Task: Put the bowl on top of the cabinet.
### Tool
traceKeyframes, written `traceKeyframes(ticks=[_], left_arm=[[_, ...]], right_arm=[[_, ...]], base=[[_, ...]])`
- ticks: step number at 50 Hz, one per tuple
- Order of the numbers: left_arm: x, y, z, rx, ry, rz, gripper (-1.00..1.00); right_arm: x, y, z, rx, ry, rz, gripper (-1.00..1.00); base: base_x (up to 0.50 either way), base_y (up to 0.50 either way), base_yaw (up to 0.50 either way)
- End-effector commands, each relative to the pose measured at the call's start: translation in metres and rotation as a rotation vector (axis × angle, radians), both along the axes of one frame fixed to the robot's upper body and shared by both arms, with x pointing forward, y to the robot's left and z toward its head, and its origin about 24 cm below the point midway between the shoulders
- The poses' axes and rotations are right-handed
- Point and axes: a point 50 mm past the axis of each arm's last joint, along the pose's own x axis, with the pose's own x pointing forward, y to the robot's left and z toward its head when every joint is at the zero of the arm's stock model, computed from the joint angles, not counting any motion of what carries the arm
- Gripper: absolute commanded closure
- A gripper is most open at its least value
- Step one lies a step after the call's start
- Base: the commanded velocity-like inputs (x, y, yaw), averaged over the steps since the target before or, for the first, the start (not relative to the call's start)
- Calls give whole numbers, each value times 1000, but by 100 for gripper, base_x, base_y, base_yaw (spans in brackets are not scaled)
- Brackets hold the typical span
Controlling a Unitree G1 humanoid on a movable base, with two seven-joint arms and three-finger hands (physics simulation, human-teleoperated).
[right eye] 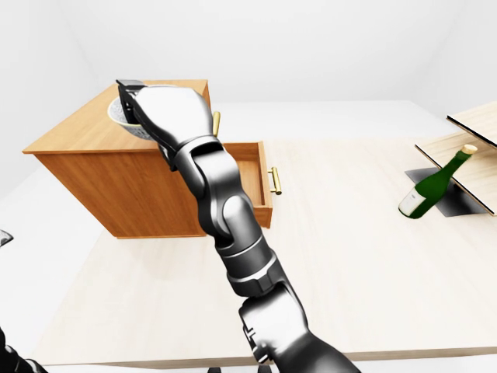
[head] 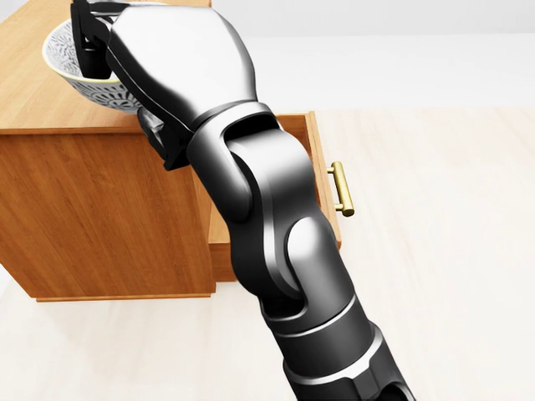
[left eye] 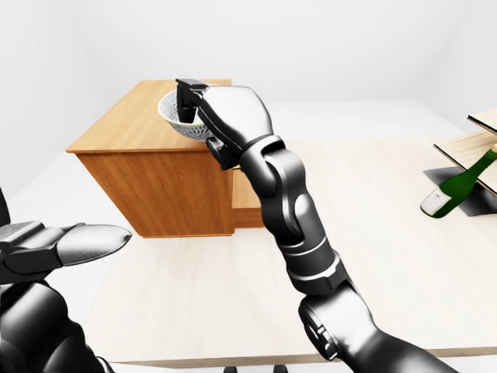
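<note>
**Right hand clamped on bowl over the cabinet top**

Right hand [head: 175, 58]: reaches up and to the left across the head view, with the arm filling the middle of the frame. Its dark fingers [head: 86, 42] hook over the rim and into the bowl [head: 60, 52], and another finger sits under the outer wall. The grip is closed on the bowl's rim.

Bowl: white with a fine grey pattern, mouth up and slightly tilted. It sits above the cabinet [head: 100, 209], over the wooden top near its right edge in the head view. I cannot tell whether the base is touching the top or is just clear of it, because the hand hides the underside.

Cabinet: a plain wooden box standing on the pale bench [left eye: 373, 233]. A low drawer [right eye: 252, 167] is pulled out to the right, with its brass handle [head: 341, 190] showing beside the forearm.

Left hand [left eye: 62, 245]: low at the left edge of the left-eye view and well apart from the cabinet. Its fingers are out of view.

Also on the bench: a green bottle [left eye: 458, 183] at the far right, leaning tilted against wooden boards [left eye: 466, 144], well apart from the cabinet.
</note>
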Motion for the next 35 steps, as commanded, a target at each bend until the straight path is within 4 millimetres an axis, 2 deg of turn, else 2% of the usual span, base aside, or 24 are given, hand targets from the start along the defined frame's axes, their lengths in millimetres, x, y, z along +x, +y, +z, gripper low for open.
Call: traceKeyframes(ticks=[1,35], left_arm=[[-2,2,3,-14,-15,-7,-100],[-6,0,6,-31,-40,-34,-100]], right_arm=[[10,1,-6,56,18,12,100],[29,9,-31,62,84,-16,100]], base=[[0,0,0],[0,0,0]])
